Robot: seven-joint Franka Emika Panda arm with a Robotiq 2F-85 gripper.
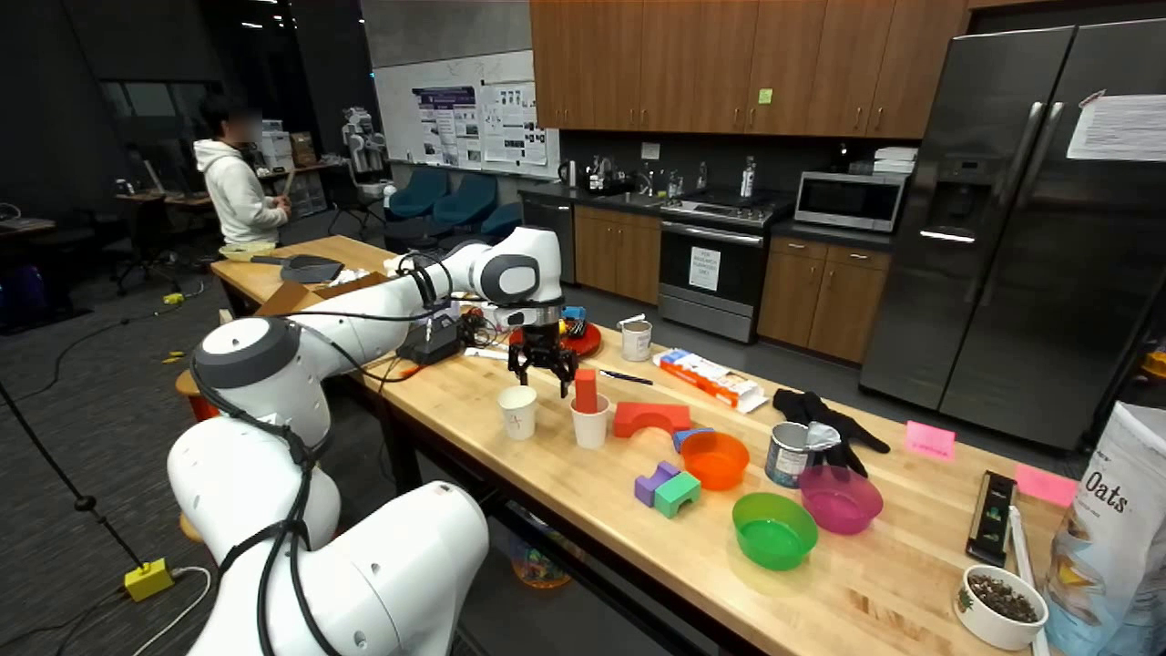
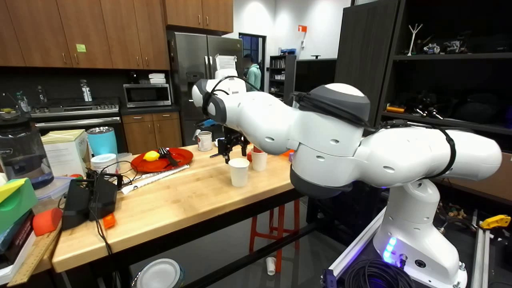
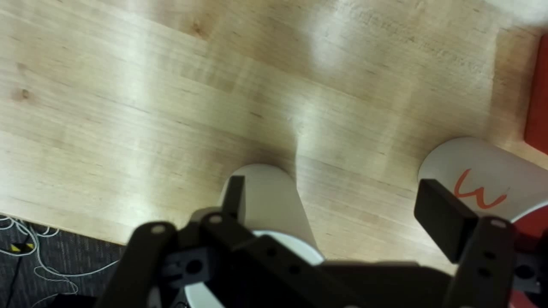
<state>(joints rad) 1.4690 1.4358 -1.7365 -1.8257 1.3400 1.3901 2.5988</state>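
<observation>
Gripper (image 3: pixel 338 205), black, fingers (image 3: pixel 447 222) parted, one overlapping white cup (image 3: pixel 274 201). Right of white cup: orange-marked cup (image 3: pixel 483 184), then red block (image 3: pixel 538 107). Beneath white cup: wooden tabletop (image 3: pixel 214 115). Left of white cup: dark floor (image 3: pixel 25 282).

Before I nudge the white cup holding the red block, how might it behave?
That white cup may tip easily, since it narrows toward its base and the red block rises above its rim. Its thin-rimmed wall would probably dent under a squeeze. The block, narrower than the mouth, might slide about.
</observation>
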